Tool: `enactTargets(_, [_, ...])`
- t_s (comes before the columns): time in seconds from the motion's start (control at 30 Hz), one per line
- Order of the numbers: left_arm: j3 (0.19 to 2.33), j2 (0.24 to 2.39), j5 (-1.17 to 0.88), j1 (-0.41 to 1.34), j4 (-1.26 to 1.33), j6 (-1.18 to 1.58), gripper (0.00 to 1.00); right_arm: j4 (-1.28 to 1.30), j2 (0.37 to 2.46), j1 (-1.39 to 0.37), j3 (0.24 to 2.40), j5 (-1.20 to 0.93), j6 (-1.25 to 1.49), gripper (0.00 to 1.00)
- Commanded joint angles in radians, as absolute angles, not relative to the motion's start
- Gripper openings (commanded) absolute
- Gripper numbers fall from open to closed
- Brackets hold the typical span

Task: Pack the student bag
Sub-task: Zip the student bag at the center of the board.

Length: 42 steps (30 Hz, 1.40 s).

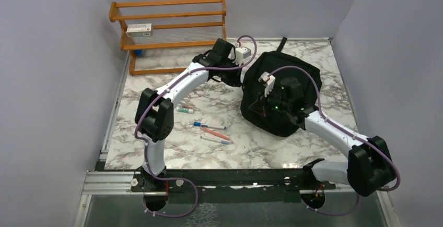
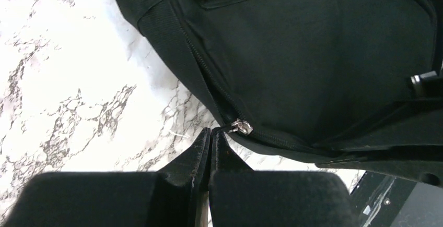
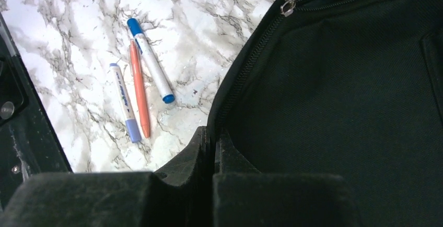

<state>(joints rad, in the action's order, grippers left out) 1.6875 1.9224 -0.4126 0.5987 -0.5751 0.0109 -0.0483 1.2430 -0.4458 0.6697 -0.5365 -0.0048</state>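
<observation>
Student bag [image 1: 282, 60], left jaws pinching zipper pull [image 2: 241, 127]; right jaws closed on rim; print on pen [image 3: 124, 102] illegible

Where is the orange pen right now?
Top view: the orange pen lies on the marble table, left of the student bag, between a blue-capped marker and a pale-blue pen.

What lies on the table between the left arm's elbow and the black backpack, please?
Loose pens on the marble table, near the black backpack: a blue-capped marker, an orange pen and a white-and-blue pen, clearest in the top external view.
</observation>
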Motion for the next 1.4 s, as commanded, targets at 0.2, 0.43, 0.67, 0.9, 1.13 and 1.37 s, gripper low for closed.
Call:
enactTargets(0.2, [1.973,2.060,-0.358,0.515,-0.593,-0.059,0.00,0.235,1.213,-0.468,0.743,-0.734,-0.063,0.01])
enactTargets(0.43, [2.145,2.199,-0.348,0.515,-0.639,-0.086,0.00,0.280,1.209,-0.493,0.759,-0.795,-0.106,0.01])
enactTargets(0.67, [2.267,2.311,-0.326,0.514,-0.653,-0.100,0.00,0.278,1.198,-0.511,0.764,-0.842,-0.105,0.01])
enactTargets(0.9, [2.342,2.379,-0.369,0.514,-0.648,-0.079,0.00,0.243,1.186,-0.512,0.744,-0.799,-0.081,0.01])
enactTargets(1.13, [2.280,2.321,-0.378,0.514,-0.629,-0.048,0.17,0.194,1.145,-0.513,0.723,-0.646,-0.009,0.04])
enactTargets(1.37, [2.027,2.096,-0.407,0.495,-0.504,0.041,0.45,0.205,1.078,-0.511,0.712,-0.524,0.124,0.39])
